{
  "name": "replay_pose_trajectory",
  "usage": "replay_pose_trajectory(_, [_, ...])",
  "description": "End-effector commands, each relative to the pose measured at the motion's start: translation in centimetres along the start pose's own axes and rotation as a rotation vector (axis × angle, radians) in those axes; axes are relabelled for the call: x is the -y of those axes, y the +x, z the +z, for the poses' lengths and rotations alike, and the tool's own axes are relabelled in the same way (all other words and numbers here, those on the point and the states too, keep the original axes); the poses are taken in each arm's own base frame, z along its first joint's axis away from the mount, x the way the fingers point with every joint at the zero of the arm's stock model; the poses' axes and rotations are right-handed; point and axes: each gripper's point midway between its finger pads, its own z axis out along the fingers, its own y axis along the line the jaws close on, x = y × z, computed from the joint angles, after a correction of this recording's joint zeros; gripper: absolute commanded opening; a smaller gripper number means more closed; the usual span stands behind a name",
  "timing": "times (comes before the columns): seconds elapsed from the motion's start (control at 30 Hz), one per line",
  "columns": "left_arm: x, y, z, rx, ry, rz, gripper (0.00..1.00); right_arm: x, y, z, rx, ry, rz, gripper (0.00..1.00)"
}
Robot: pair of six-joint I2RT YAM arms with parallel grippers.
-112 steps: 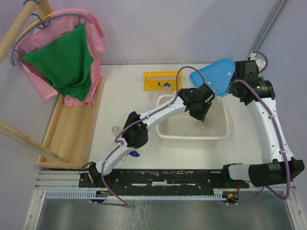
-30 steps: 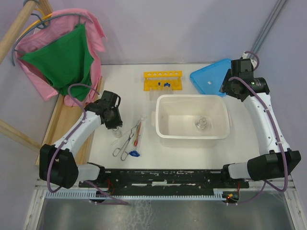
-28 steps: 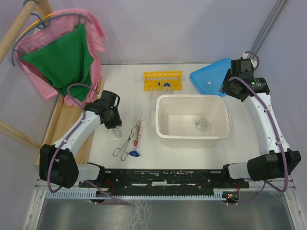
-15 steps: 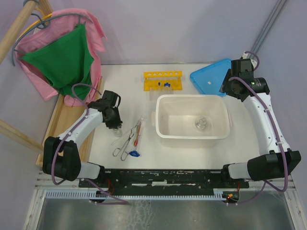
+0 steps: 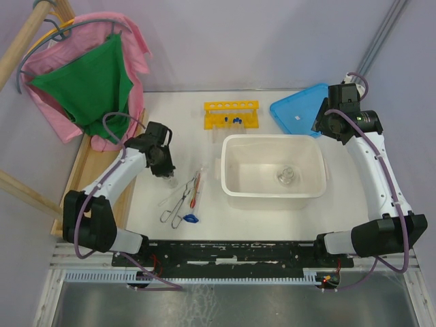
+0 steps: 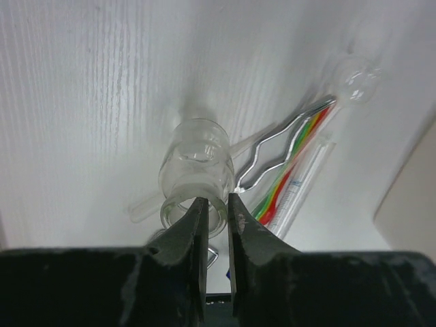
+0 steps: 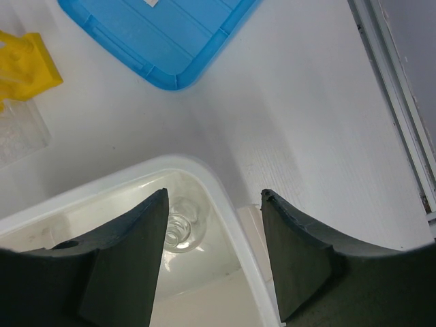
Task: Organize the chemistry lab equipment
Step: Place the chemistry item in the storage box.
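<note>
Small glass flask (image 6: pixel 196 163): near rim sat behind the left gripper (image 6: pixel 215 203); whether it pinched the glass, I could not tell.
Metal tongs (image 6: pixel 272 148): one end ran behind the flask.
Thin red rod (image 6: pixel 289 191): lower end was hidden by the gripper; its print was too small to read.
Yellow test-tube rack (image 7: pixel 24 65): was cut by the left edge.
Blue lid (image 7: pixel 157 34): was cut off at the top.
Blue-capped tubes (image 5: pixel 236 120): were too small to count.
Second flask (image 7: pixel 182 230): was blurred, its outline lost against the tub wall (image 7: pixel 219 194).

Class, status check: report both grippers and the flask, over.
Left gripper pinched on glass flask rim, flask just above table. Right gripper open, empty, above white tub corner. Metal tongs lie right beside flask.
</note>
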Motion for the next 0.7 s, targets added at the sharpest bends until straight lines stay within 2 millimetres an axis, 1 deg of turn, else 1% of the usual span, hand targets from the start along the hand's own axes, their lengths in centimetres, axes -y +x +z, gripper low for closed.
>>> replay_pose_trajectory(0.0, [4.0, -6.2, -5.2, 0.172, 0.135, 0.038, 0.03, -0.3, -1.3, -0.2, 0.054, -0.011, 0.019, 0.65])
replay_pose_trajectory(0.03, [5.1, -7.8, -7.1, 0.218, 0.158, 0.044, 0.03, -0.4, -1.4, -0.2, 0.055, -0.012, 0.020, 0.65])
replay_pose_trajectory(0.13, [8.0, -10.4, -11.5, 0.315, 0.184, 0.087, 0.03, -0.5, -1.5, -0.1, 0.053, -0.013, 0.021, 0.65])
replay_pose_trajectory(0.2, [10.5, -11.5, -13.7, 0.350, 0.206, 0.127, 0.03, -0.6, -1.6, 0.0, 0.051, -0.014, 0.022, 0.65])
replay_pose_trajectory(0.3, [14.9, -11.8, -16.3, 0.377, 0.246, 0.204, 0.03, -0.8, -1.7, 0.1, 0.048, -0.016, 0.022, 0.65])
replay_pose_trajectory(0.37, [17.9, -11.2, -17.2, 0.378, 0.267, 0.258, 0.03, -0.8, -1.8, 0.2, 0.047, -0.013, 0.022, 0.65])
replay_pose_trajectory(0.43, [20.8, -10.2, -17.5, 0.362, 0.297, 0.312, 0.03, -0.8, -1.9, 0.1, 0.050, -0.014, 0.023, 0.65])
replay_pose_trajectory(0.53, [24.9, -7.9, -17.3, 0.317, 0.347, 0.396, 0.03, -0.6, -2.1, -0.1, 0.057, -0.008, 0.024, 0.65])
replay_pose_trajectory(0.67, [29.0, -5.3, -16.5, 0.259, 0.399, 0.485, 0.03, -0.2, -2.1, -0.2, 0.066, 0.008, 0.020, 0.65])
